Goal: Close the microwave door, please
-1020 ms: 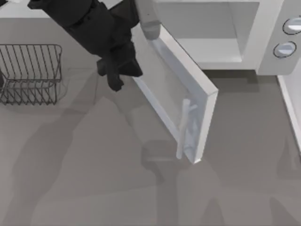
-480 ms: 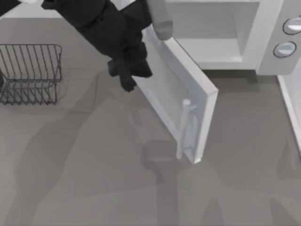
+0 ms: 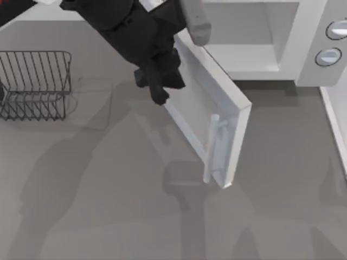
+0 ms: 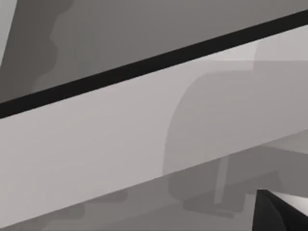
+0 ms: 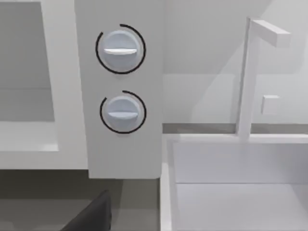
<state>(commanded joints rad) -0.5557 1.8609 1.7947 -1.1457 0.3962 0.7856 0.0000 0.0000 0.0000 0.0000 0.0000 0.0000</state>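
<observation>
The microwave (image 3: pixel 303 70) is a big white box at the back right, with its pale cavity (image 3: pixel 244 32) exposed. The microwave door (image 3: pixel 203 100) stands swung out toward the table's front, and its pale bar handle (image 3: pixel 212 146) is on the outer face near the free edge. My left gripper (image 3: pixel 160 92), black, is at the door's outer face near the hinge end, left of the window. The left wrist view has a pale flat panel (image 4: pixel 96 144) close in front. In the right wrist view the two round knobs (image 5: pixel 120 49) face the camera, with a dark part of my right gripper (image 5: pixel 91 216) at the lower edge.
A dark wire rack (image 3: pixel 35 84) stands at the table's left. A white basin (image 5: pixel 231 192) with a thin upright fixture (image 5: pixel 245 82) lies right of the microwave, and its rim (image 3: pixel 336 124) runs along the right edge. Grey tabletop (image 3: pixel 108 206) spreads in front of the door.
My left arm has travelled right and slightly forward, from beside the door's hinge end to against its outer face. The door's free edge has not visibly shifted.
</observation>
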